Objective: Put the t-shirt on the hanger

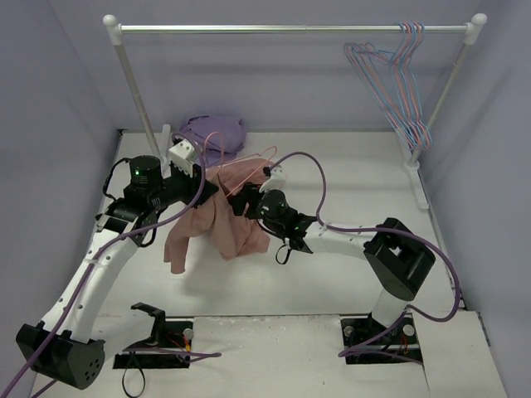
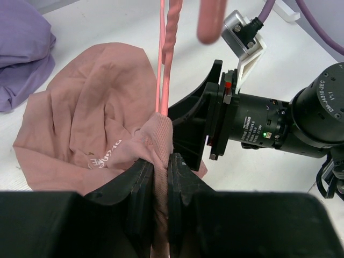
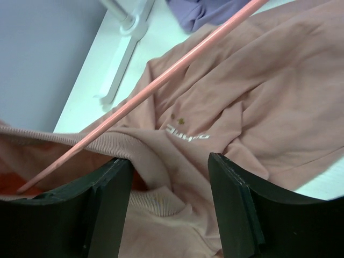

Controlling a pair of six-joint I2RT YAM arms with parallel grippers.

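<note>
The salmon-pink t-shirt (image 1: pixel 217 225) hangs bunched above the table between both arms. My left gripper (image 1: pixel 207 187) is shut on its ribbed collar (image 2: pixel 159 141), the jaws (image 2: pixel 161 162) pressed on the fabric. My right gripper (image 1: pixel 238 200) is open, its fingers (image 3: pixel 110 193) either side of the collar rib (image 3: pixel 161 185) of the t-shirt (image 3: pixel 258 91). The pale-pink wire hanger (image 1: pixel 253 161) runs into the shirt; its wire shows in the left wrist view (image 2: pixel 164 70) and right wrist view (image 3: pixel 161 80). What holds it is hidden.
A lavender garment (image 1: pixel 214 133) lies at the back left, also seen in the left wrist view (image 2: pixel 21 48). A white clothes rail (image 1: pixel 290 29) spans the back, with several blue and pink wire hangers (image 1: pixel 402 75) at its right end. Its left post (image 1: pixel 137 91) stands near my left arm.
</note>
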